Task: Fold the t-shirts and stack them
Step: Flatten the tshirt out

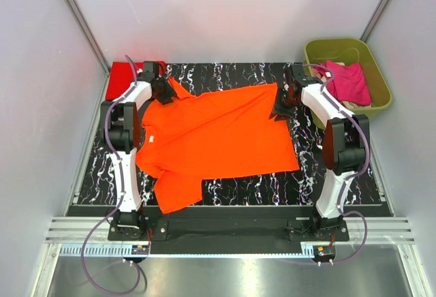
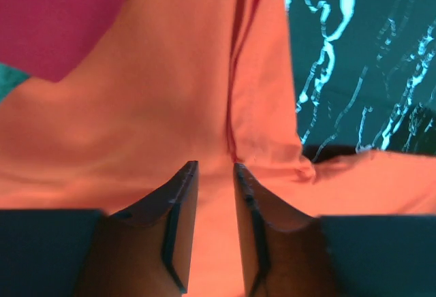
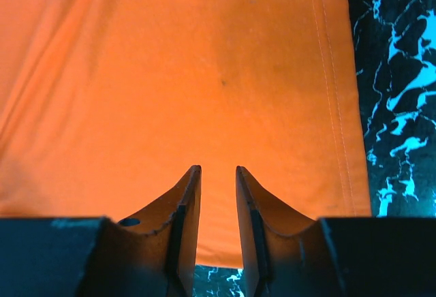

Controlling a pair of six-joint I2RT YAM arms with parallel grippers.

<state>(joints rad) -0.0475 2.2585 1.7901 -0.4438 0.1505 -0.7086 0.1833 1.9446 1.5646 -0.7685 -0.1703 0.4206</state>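
An orange t-shirt (image 1: 218, 133) lies spread out on the black marbled mat (image 1: 340, 174). My left gripper (image 1: 162, 91) is at the shirt's far left corner, by the sleeve. In the left wrist view its jaws (image 2: 215, 167) stand a narrow gap apart over the orange cloth (image 2: 170, 92), gripping nothing. My right gripper (image 1: 285, 103) is at the shirt's far right corner. In the right wrist view its jaws (image 3: 218, 169) stand a narrow gap apart over the shirt's edge (image 3: 204, 72), with mat showing between them.
A folded red shirt (image 1: 122, 77) lies at the mat's far left corner and shows in the left wrist view (image 2: 54, 18). A green basket (image 1: 383, 82) holding pink shirts (image 1: 351, 82) stands at the far right. White walls enclose the table.
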